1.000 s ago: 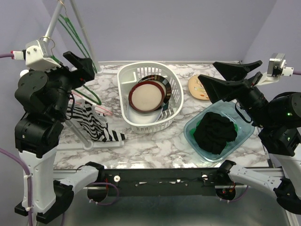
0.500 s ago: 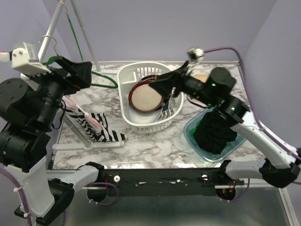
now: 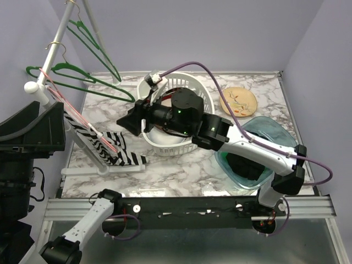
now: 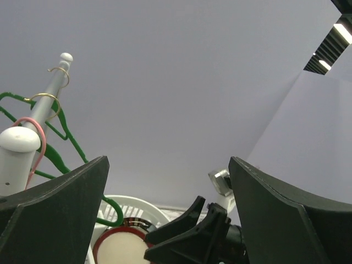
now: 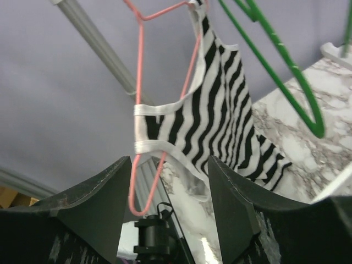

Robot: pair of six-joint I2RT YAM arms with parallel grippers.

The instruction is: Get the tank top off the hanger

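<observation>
the zebra-striped tank top (image 3: 107, 147) is on the pink hanger (image 3: 82, 122), which hooks over the slanted rack pole (image 3: 52, 48) at the left of the marble table (image 3: 181, 165). in the right wrist view one strap of the top goes over the hanger's shoulder and the white hem crosses the hanger's lower loop. the lower end of the cloth lies on the table, beside the rack's base.

right gripper (image 3: 125, 121) is stretched across in front of the white basket (image 3: 204, 104) and points at the top, near it but not touching. its fingers (image 5: 88, 209) are spread wide w/ nothing held; top and hanger show in the gap, further away.

left gripper (image 4: 168, 159) is raised high and looks toward the back wall. its fingers (image 4: 60, 214) are also spread apart, nothing between them. the pole end w/ the pink hook is at its left in that view.

two green hangers (image 3: 82, 82) hang on the same pole, higher than the pink one. at the right side: a patterned plate (image 3: 238, 101) and a teal tub (image 3: 278, 135) w/ black cloth (image 3: 242, 165) in it.
</observation>
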